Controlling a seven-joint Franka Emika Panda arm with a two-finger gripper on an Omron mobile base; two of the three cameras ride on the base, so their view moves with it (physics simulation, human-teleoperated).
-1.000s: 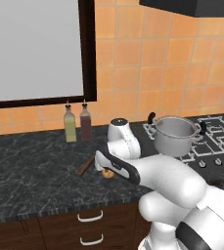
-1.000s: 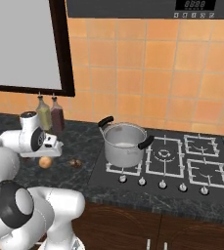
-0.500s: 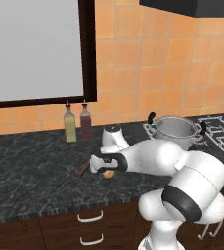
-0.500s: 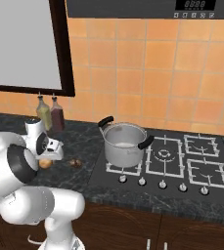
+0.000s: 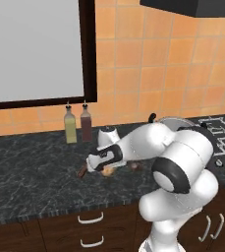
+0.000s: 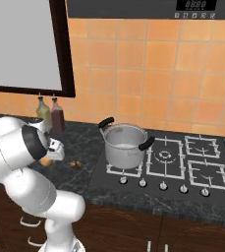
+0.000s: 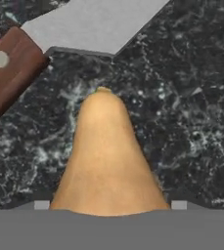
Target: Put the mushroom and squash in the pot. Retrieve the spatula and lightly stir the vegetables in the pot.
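In your hand view the squash [image 7: 108, 156] fills the lower centre, a pale tan-yellow body tapering to a narrow tip at 12 o'clock, with the dark marbled counter [image 7: 191, 97] around it. At about 11 o'clock from that tip you see the spatula [image 7: 59, 34], its silver-grey blade along the top edge and its reddish-brown riveted handle running off toward 9 o'clock; a strip of counter separates it from the squash. In your left base view the gripper [image 5: 102, 165] is right over the squash [image 5: 107, 171], but you cannot tell whether its fingers are apart or together, since they are hidden there. The mushroom [image 6: 75, 164] shows in your right base view as a tiny dark lump at 3 o'clock from the squash [image 6: 46, 161], near it but apart. Farther toward 3 o'clock the steel pot [image 6: 125, 145] stands on the hob [image 6: 182, 167], well apart from both vegetables. Two bottles [image 5: 77, 123] stand against the tiled wall [image 5: 148, 74] at 11 o'clock from the gripper.
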